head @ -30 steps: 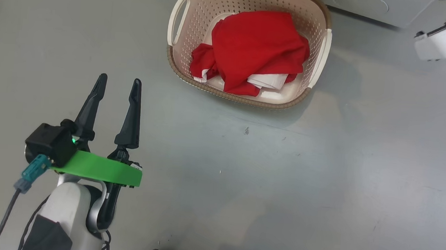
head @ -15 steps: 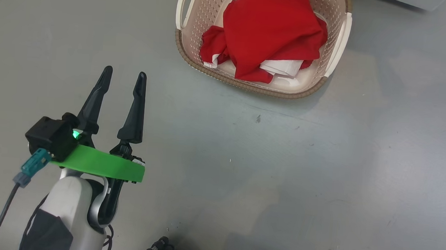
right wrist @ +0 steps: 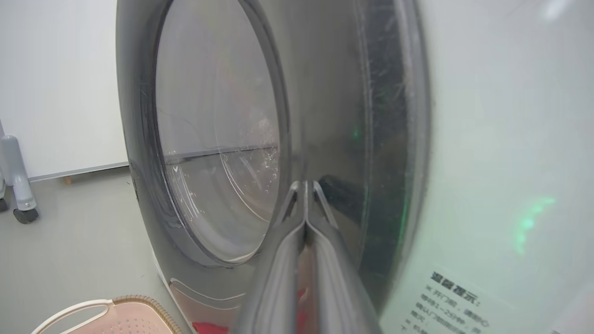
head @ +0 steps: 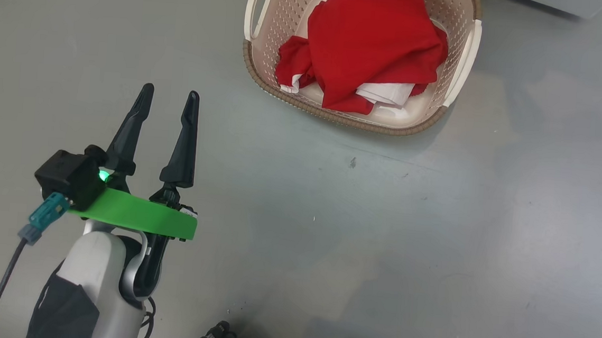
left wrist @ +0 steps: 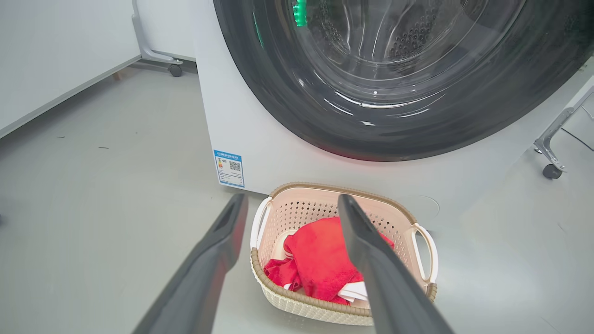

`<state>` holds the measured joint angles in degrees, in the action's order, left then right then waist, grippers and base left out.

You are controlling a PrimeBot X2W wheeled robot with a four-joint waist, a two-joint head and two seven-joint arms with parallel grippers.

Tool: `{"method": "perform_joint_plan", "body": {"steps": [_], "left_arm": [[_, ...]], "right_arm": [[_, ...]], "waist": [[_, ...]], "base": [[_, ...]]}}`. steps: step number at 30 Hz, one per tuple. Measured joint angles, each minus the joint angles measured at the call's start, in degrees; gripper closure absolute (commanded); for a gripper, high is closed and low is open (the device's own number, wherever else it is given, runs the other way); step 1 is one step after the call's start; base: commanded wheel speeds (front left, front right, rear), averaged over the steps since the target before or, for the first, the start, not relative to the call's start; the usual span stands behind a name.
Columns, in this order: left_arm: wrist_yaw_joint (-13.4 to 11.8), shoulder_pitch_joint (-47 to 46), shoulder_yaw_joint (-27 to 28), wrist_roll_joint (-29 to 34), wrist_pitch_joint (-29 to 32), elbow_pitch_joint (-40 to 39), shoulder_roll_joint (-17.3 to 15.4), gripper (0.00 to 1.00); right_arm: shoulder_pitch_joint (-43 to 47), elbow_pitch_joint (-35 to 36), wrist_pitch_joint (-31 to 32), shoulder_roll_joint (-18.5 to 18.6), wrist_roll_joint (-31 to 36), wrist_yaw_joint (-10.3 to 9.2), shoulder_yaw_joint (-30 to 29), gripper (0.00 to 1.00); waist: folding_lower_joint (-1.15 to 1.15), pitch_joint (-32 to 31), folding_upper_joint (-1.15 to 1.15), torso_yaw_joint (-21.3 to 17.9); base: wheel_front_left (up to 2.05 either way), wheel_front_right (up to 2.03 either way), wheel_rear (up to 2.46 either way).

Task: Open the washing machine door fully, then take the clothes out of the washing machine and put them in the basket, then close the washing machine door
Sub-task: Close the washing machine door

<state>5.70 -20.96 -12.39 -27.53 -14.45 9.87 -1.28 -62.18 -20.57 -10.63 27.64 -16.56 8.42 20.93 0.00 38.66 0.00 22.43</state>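
The left hand (head: 170, 92) hovers above the grey floor (head: 382, 222). Its two fingers are spread wide with nothing between them. The basket (head: 346, 122) stands on the floor ahead and to the right of this hand, well apart from it. The clothes (head: 373, 41) lie inside the basket as a red heap, with a white fold showing at the near edge.

In the left wrist view, the spread fingers (left wrist: 218, 250) frame the basket (left wrist: 343, 189). The basket sits just in front of the washing machine (left wrist: 260, 139), below the washing machine door (left wrist: 278, 106). The door appears to lie shut against the white front panel. A blue label (left wrist: 229, 168) is fixed low on the panel, near one basket handle.

In the right wrist view, the right hand (right wrist: 305, 185) has its fingers pressed together and holds nothing. The tips point at the glossy dark rim of the door (right wrist: 390, 139), beside the glass bowl (right wrist: 218, 162). Contact between tips and rim cannot be confirmed. A corner of the basket (right wrist: 144, 306) shows at lower left.
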Motion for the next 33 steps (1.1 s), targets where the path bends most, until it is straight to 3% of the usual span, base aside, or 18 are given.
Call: {"method": "perform_joint_plan", "body": {"steps": [11,14,17,21,33], "left_arm": [[0.0,-0.74,1.19,1.37,0.0,2.46,0.04,0.0],[0.13,-0.71,1.29,2.59,0.0,3.21,0.04,0.0],[0.15,-0.48,1.86,4.83,0.0,4.36,0.04,0.0],[0.16,-0.12,3.56,5.41,0.0,4.46,0.03,0.0],[0.16,5.59,7.09,5.8,0.0,6.03,-0.02,0.0]], "right_arm": [[7.67,-4.05,-3.0,-2.35,-2.1,-0.98,0.37,1.0],[9.89,-4.55,-3.56,-2.83,-3.3,-2.25,-1.78,1.0],[14.28,-4.77,-3.89,-5.79,-6.78,-3.53,-4.5,1.0],[19.95,-4.72,-3.89,-9.54,-11.31,-3.45,-6.24,1.0],[34.02,-0.47,-3.89,-13.5,-13.27,-3.53,-11.35,1.0]], "waist": [[0.0,-5.74,0.0,-0.95],[0.0,-7.88,0.0,-1.61],[0.0,-10.77,0.0,-2.83],[0.0,-13.71,0.0,-4.42],[0.0,-22.08,0.0,-9.68]], "base": [[0.0,0.0,0.0],[0.0,0.0,0.0],[0.0,0.0,0.0],[0.0,0.0,0.0],[0.0,0.0,0.0]]}}
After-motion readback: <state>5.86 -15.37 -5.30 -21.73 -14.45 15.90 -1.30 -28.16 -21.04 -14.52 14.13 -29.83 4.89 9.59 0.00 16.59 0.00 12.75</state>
